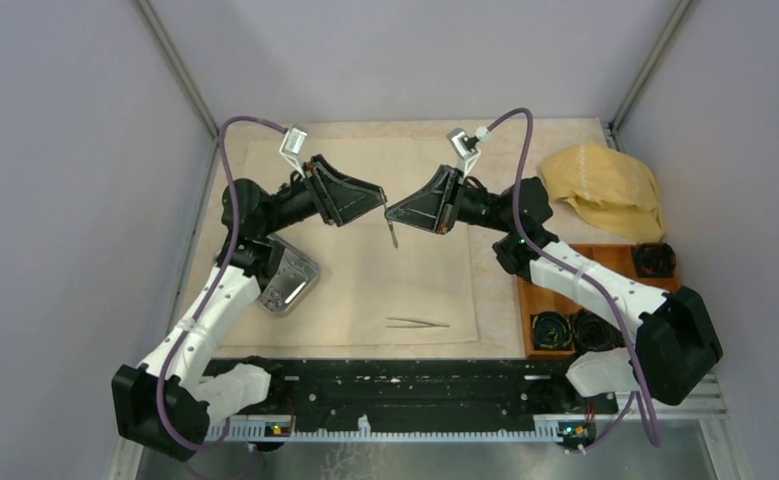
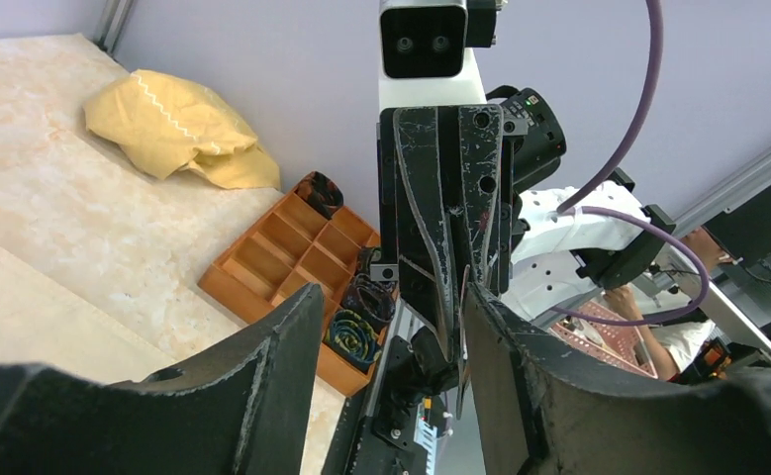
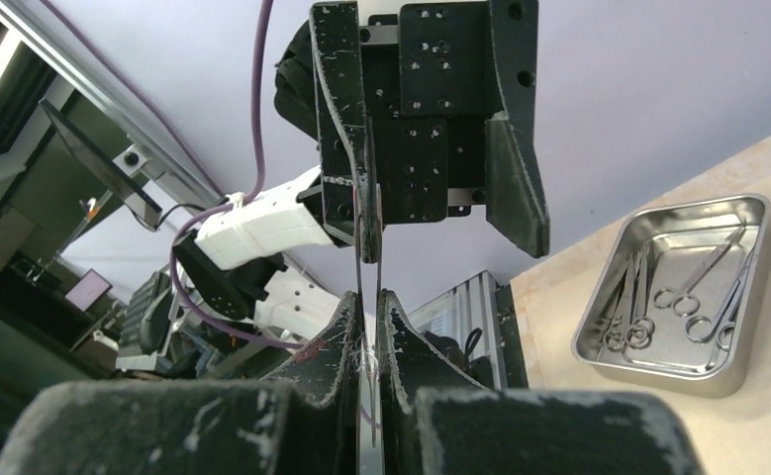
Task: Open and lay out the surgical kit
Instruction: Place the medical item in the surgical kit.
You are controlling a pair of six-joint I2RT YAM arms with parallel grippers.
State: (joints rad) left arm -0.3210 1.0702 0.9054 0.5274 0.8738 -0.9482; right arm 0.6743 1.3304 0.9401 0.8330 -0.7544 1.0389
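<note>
Cream cloth sheet [image 1: 365, 290] lies opened flat mid-table; unfolding step judged done. Steel tray [image 1: 313, 272] sits at the sheet's left edge, partly under the left arm. The right wrist view shows several ring-handled instruments [image 3: 693, 287] inside it, so most of the laying-out is left. One pair of tweezers [image 1: 417, 323] lies on the sheet near its front edge. Right gripper [image 3: 369, 297] clenched on a slim steel instrument [image 1: 393, 237] above sheet centre (scissors or tweezers: cannot tell). Left gripper [image 2: 391, 297] released, fingers spread, tip-to-tip with the right. Mustard cloth [image 1: 605, 185] and orange box [image 1: 522, 320] sit off to the right, not kit.
</note>
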